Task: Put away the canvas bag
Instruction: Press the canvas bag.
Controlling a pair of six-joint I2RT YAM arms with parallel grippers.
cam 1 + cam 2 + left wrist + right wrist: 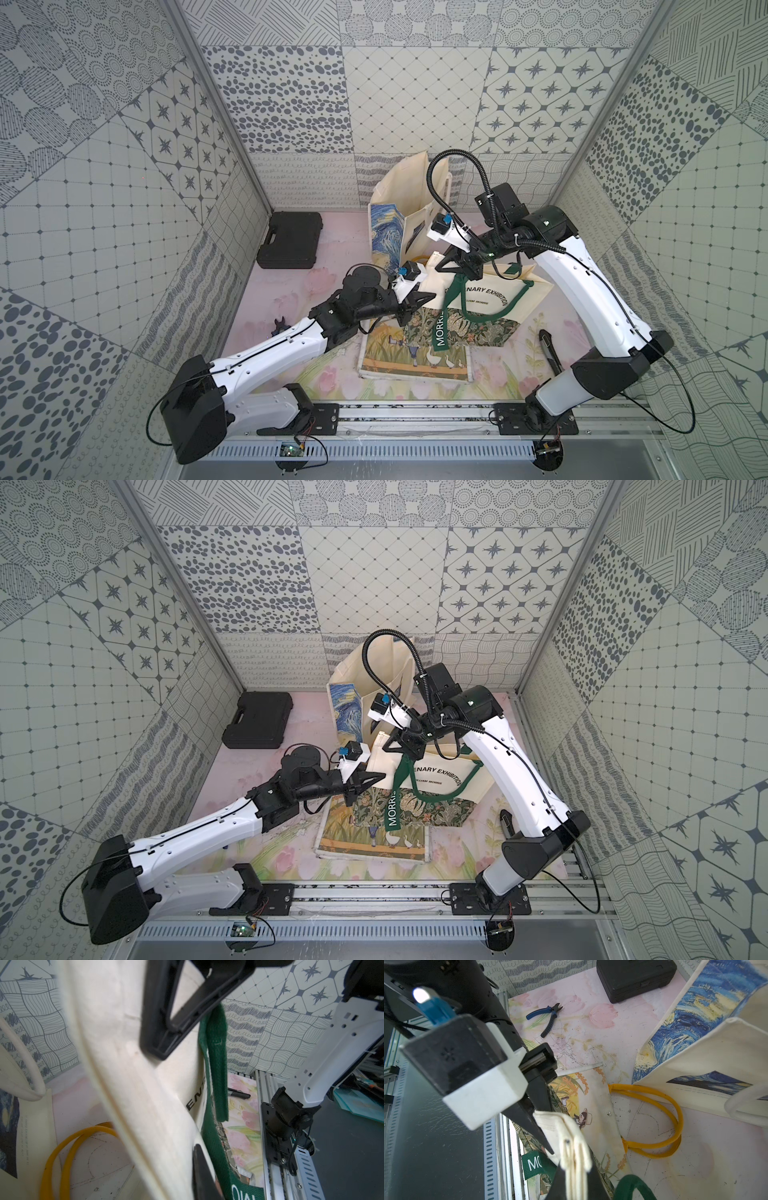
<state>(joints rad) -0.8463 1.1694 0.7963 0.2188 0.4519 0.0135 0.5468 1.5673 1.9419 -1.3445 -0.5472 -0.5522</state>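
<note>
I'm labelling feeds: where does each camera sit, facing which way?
Top view: overhead, looking down on the Morris tote bag; arms show.
Top view: alongside, same aim; left arm, right arm.
Left wrist: arm-mounted, facing the green strap; own jaw shows.
Right wrist: likewise, facing the pliers; own jaws pinch the tote.
Wrists share the yellow handles.

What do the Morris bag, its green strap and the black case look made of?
The Morris bag looks like cream canvas, likely cotton, matte: soft folds, stitched seam. Its green strap is woven webbing, matte; coarse weave shows. The black case is probably moulded plastic, faint sheen: rigid ribbed lid, moulded handle.
</note>
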